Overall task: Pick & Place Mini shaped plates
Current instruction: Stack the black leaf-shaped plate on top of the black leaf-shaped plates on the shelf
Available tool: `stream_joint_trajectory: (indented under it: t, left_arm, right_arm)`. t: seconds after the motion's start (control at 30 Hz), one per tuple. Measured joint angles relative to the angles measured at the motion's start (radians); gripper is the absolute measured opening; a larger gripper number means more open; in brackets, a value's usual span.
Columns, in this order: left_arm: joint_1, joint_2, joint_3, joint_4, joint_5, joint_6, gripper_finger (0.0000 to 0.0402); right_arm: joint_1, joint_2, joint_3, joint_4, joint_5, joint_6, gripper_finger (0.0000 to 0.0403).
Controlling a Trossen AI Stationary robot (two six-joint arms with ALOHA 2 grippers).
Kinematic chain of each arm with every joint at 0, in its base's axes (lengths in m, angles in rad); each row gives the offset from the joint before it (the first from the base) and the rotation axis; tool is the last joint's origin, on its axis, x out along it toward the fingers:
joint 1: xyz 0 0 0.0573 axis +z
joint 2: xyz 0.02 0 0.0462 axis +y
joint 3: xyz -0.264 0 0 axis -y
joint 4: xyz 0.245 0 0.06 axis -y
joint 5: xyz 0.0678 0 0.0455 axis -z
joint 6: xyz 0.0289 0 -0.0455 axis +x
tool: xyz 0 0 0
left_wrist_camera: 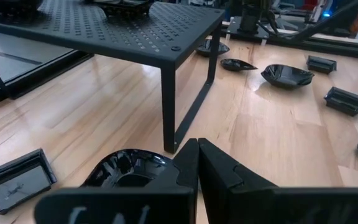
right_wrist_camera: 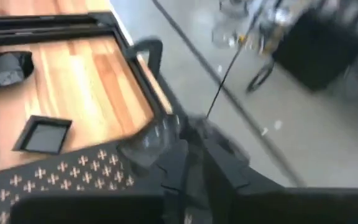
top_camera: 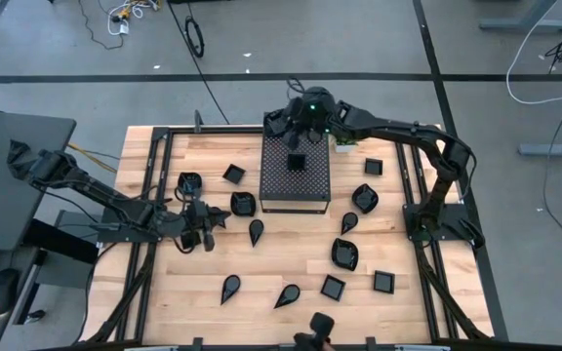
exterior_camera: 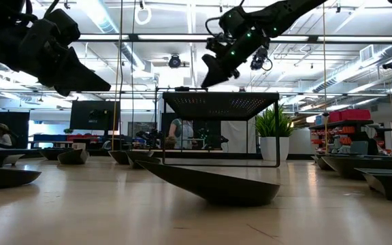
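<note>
Our left pincer, pressed together and empty, hovers just beside the rounded plate on the tabletop; right pincer's state unclear.

Counter: light wood planks, pale grain, black frame rails. Mini shaped plates: glossy black, all of them (teardrops, squares, leaf shapes alike). Perforated box: matte black, regular dot grid of holes. Both arms dark, near black; green light glowing on the right arm's wrist. Potted plant: green leaves, white pot. Floor grey with dark lines.
</note>
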Motion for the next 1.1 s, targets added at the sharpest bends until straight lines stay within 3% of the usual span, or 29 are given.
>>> stream_joint_trajectory:
  t: [0.2,1.1]
  left_arm:
    - [0.039,0.0,0.0,0.036,-0.003,0.003,0.0016]
    - [0.096,0.0,0.0,0.052,0.08,0.004,0.0016]
  right_arm:
    - [-0.021,0.0,0.0,-0.093,-0.007,0.139,0.0004]
    - [-0.067,0.047,-0.002,-0.088,-0.084,0.144,0.0005]
